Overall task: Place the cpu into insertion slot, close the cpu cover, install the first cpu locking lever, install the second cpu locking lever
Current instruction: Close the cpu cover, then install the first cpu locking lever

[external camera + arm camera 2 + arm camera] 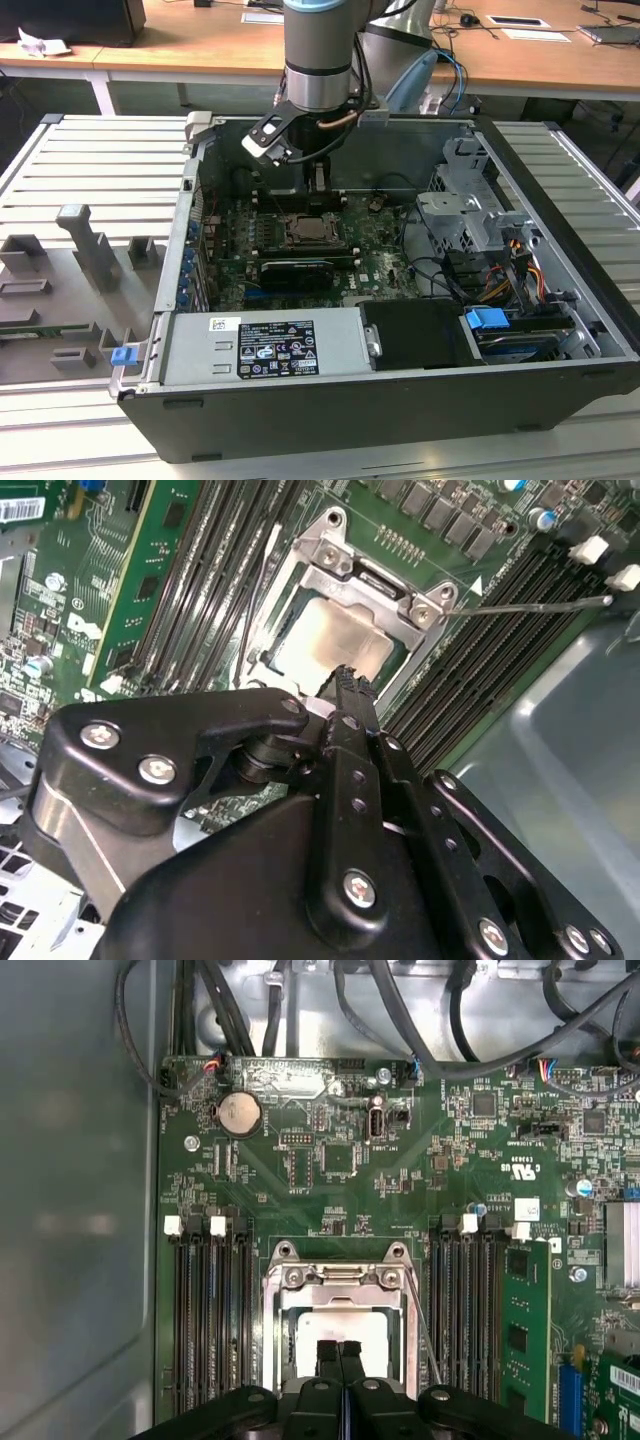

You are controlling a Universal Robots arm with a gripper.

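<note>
The gripper has its two fingers pressed flat together with nothing between them, which makes a single narrow black tip instead of a clamp. To my eye that suits pushing or hooking better than carrying. In both wrist views the tip hangs directly over the near edge of the cpu, close above it; whether it touches the metal I cannot tell. The cpu lies flat in the insertion slot, which sits in the middle of the green motherboard, between the two banks of long black memory slots. The cpu cover is folded down over the chip, so the pale silver top shows through its square cut-out and its hinge end is on the far side of the socket. I judge the first two steps done. A thin wire locking lever stands out sideways from the socket corner across the memory slots, and it looks free, not tucked under a catch. In the exterior view the arm comes straight down into the open computer case, well clear of the grey power supply box along the near wall. This gives the closed tip a vertical approach to the socket.
</note>
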